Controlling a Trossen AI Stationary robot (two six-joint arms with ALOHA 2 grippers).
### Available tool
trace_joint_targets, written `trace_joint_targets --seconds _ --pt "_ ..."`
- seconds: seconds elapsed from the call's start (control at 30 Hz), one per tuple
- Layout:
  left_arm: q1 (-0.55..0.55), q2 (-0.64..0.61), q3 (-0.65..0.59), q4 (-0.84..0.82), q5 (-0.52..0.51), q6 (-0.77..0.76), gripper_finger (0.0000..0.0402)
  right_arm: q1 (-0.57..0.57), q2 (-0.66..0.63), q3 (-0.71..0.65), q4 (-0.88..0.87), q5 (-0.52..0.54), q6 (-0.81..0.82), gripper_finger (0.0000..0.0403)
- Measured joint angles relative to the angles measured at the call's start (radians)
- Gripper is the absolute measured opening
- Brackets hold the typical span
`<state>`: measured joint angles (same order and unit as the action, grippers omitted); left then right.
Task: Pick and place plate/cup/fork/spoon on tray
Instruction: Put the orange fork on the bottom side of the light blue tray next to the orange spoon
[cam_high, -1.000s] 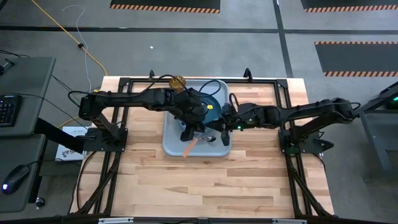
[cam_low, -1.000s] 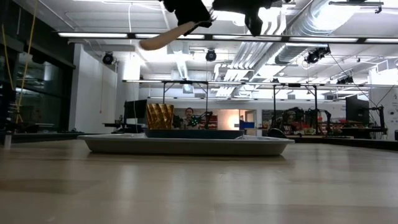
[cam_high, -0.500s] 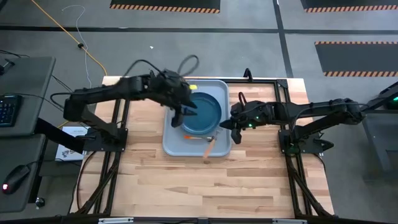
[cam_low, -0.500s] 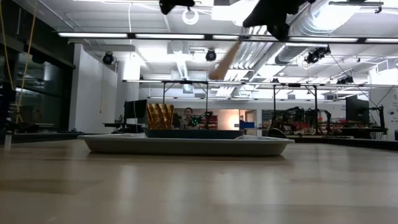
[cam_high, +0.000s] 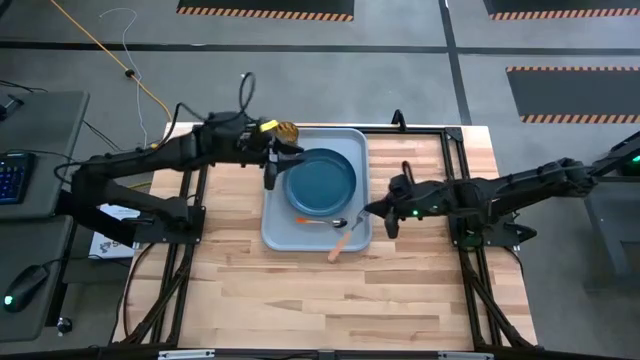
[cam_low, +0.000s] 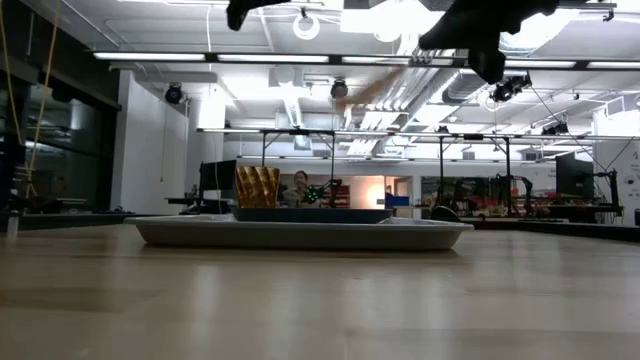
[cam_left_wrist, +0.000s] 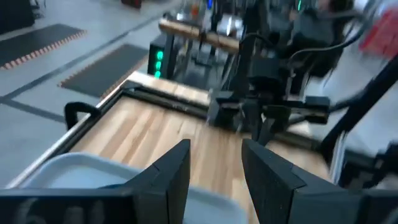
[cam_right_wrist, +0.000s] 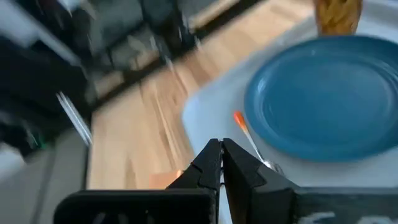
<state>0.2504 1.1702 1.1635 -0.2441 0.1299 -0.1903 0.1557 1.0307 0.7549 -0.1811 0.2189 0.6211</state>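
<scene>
The pale blue-grey tray (cam_high: 275, 225) lies mid-table. On it lie the dark blue plate (cam_high: 320, 180), the amber cup (cam_high: 286, 131) in its far left corner, and the spoon (cam_high: 322, 221) along its near side, also seen in the right wrist view (cam_right_wrist: 252, 144). My right gripper (cam_high: 373, 212) is shut on the fork (cam_high: 346, 241) above the tray's near right corner. My left gripper (cam_high: 272, 172) is open and empty over the tray's left rim, its fingers apart in the left wrist view (cam_left_wrist: 214, 171). My right gripper holds the fork by its metal end (cam_high: 363, 221), pinched between the shut fingers. The fingers come from the table's right, slanting down. The fork is lifted clear; its orange handle (cam_low: 365, 92) slants out toward the near left, free end lowest.
Black frame rails (cam_high: 420, 128) run along the table's edges and carry both arm bases. Bare wooden tabletop (cam_high: 320, 300) lies near of the tray. A person (cam_low: 302, 186) sits far behind the table in the low view.
My left gripper has drawn away from the fork, going from the tray's near part toward the table's far left. My right gripper has gone toward the table's right edge with the fork. The fork's handle has swung round with it and stays clear of the tray.
</scene>
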Motion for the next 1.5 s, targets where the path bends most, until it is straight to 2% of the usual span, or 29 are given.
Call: trace_joint_targets --seconds 0.17,0.33,0.5,0.77,0.9,1.03,1.17,1.33,1.5 --pt "0.0 -0.119 -0.207 0.262 -0.021 -0.131 0.0133 0.062 -0.095 -0.147 0.233 0.18 0.144 0.0" --pt "-0.015 -0.207 -0.313 0.424 -0.108 -0.175 0.0133 0.139 -0.086 -0.275 0.436 0.417 0.332 0.0" --pt "-0.029 -0.263 -0.333 0.434 -0.186 -0.175 0.0133 0.217 0.029 -0.318 0.506 0.615 0.568 0.0" --pt "-0.028 -0.284 -0.333 0.434 -0.278 -0.187 0.0133 0.272 0.293 -0.317 0.612 0.775 0.922 0.0" --pt "-0.028 -0.285 -0.333 0.437 -0.294 -0.192 0.0133 0.273 0.409 -0.274 0.627 0.78 1.039 0.0" --pt "-0.028 -0.285 -0.333 0.438 -0.294 -0.192 0.0133 0.263 0.513 -0.202 0.608 0.726 1.091 0.0" --pt "-0.028 -0.285 -0.333 0.442 -0.294 -0.191 0.0133 0.249 0.596 -0.112 0.473 0.666 1.189 0.0" --pt "-0.029 -0.288 -0.333 0.452 -0.294 -0.191 0.0133 0.244 0.652 -0.02 0.278 0.658 1.333 0.0" --pt "-0.029 -0.293 -0.333 0.453 -0.289 -0.183 0.0133 0.243 0.673 0.033 0.172 0.6 1.353 0.0"
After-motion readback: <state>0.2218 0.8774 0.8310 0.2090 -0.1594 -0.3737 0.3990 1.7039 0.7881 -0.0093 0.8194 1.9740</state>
